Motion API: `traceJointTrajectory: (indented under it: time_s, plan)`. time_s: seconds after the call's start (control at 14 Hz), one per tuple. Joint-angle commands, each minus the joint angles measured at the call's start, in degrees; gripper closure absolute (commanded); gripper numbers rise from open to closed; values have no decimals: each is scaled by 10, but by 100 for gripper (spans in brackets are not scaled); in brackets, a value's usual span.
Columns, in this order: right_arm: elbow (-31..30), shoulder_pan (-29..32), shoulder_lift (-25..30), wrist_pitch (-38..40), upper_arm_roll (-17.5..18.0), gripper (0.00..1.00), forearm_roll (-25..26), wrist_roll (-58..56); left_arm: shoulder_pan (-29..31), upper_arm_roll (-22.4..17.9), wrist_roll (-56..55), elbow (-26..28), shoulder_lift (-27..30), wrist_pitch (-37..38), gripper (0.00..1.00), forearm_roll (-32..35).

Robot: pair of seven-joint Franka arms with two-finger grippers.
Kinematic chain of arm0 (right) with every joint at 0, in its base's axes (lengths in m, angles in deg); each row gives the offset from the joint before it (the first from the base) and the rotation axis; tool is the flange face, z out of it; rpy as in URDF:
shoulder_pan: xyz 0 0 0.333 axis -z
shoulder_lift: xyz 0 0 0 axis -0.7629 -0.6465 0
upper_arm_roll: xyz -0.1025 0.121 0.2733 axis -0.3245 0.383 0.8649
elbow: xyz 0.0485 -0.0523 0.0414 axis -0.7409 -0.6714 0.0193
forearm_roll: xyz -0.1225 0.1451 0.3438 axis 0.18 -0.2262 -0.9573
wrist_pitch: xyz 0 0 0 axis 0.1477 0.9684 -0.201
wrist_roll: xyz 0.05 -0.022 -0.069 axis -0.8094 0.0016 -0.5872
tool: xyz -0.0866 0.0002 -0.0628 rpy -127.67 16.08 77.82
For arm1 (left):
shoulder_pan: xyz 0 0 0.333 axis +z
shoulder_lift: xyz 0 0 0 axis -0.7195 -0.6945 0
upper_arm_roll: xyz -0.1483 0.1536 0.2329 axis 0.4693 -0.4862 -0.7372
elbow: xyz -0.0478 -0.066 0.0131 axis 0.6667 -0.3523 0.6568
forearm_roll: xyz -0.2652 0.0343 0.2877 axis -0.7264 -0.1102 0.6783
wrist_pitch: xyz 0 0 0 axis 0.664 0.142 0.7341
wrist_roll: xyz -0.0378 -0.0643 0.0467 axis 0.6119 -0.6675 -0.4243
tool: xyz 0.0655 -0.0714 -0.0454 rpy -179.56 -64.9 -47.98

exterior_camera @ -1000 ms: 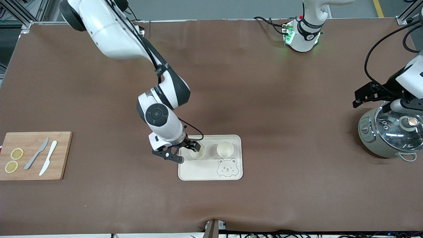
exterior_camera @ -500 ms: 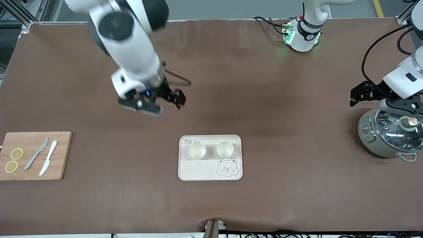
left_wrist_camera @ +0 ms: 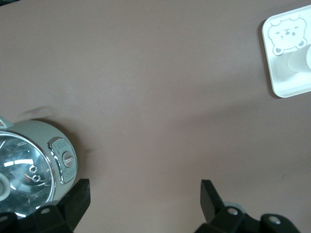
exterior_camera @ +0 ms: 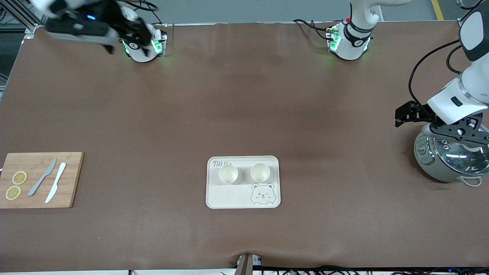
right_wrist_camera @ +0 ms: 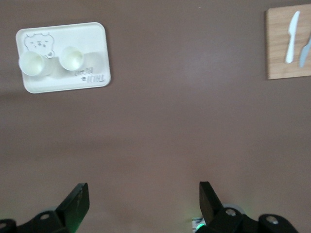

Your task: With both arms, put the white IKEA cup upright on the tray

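Note:
Two white cups stand upright side by side on the cream bear tray (exterior_camera: pixel 229 196): one (exterior_camera: pixel 228 173) toward the right arm's end, the other (exterior_camera: pixel 260 172) toward the left arm's end. The right wrist view shows the same tray (right_wrist_camera: pixel 63 83) with both cups (right_wrist_camera: pixel 72 57) (right_wrist_camera: pixel 31 63) far off. My right gripper (exterior_camera: pixel 122 32) (right_wrist_camera: pixel 143 201) is open and empty, high over the table edge by its own base. My left gripper (exterior_camera: pixel 420 116) (left_wrist_camera: pixel 144 199) is open and empty above the brown mat beside the pot. A corner of the tray (left_wrist_camera: pixel 284 82) shows in the left wrist view.
A grey-green cooker pot with a glass lid (exterior_camera: pixel 449 158) (left_wrist_camera: pixel 29 165) sits at the left arm's end. A wooden cutting board (exterior_camera: pixel 40 179) (right_wrist_camera: pixel 286 48) with two knives and lemon slices lies at the right arm's end. The brown mat (exterior_camera: pixel 244 95) covers the table.
My right gripper left the cup on the tray, rose and drew back to its base. My left gripper drifted a little off the pot lid toward the table's middle.

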Motion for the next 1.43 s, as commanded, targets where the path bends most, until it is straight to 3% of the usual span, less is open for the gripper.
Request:
traceJointTrajectory:
  time_s: [0.0, 0.14, 0.29, 0.57, 0.93, 1.36]
  plan:
    - [-40, 45, 32, -4, -71, 0, -2, -148, 2, 2, -15, -4, 0, 8, 0, 22]
    - [-44, 47, 22, -27, -128, 0, 5, -209, 1, 1, -16, -4, -1, 8, 0, 23]
    - [-61, 58, -9, -75, -151, 0, 8, -238, 3, 1, -26, -4, 1, 8, 0, 23]
    - [-63, 78, -80, -129, -152, 0, 8, -240, -2, 1, -34, -6, 4, 13, 0, 26]
    - [-62, 163, -95, -142, -152, 0, 0, -348, -1, 3, -37, -6, 4, 14, 0, 26]
    - [-57, 155, -94, -143, -152, 0, -1, -343, 3, 3, -36, -6, 3, 13, 0, 25]
